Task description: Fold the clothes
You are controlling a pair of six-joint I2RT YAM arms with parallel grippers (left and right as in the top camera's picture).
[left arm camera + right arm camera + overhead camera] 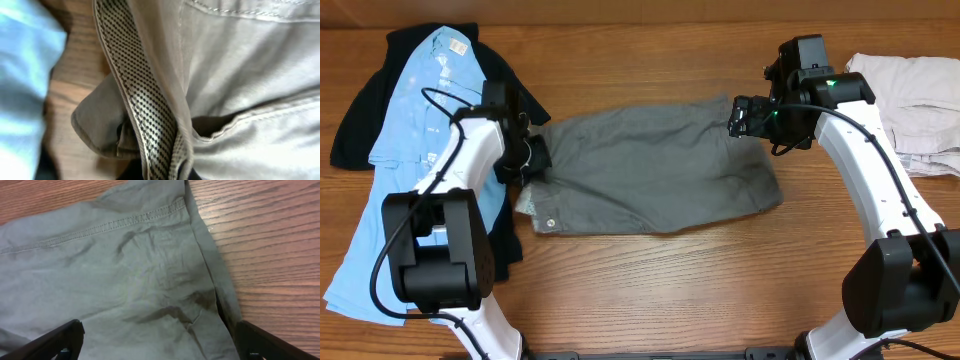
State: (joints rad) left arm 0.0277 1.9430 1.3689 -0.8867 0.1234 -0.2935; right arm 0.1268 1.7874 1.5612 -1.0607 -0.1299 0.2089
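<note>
I see the shorts (650,170) lying left-to-right: left gripper (532,158) at the waistband (140,100), closure unclear; right gripper (738,117) wide above the far-right hem (115,222).

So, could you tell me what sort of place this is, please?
Probably a robotics lab bench for practising laundry folding: a left arm and right arm at a wood table, shorts spread between them, and a blue shirt and beige garment lying aside.

Grey-olive shorts (650,170) lie spread flat, waistband (542,205) leftward.
</note>
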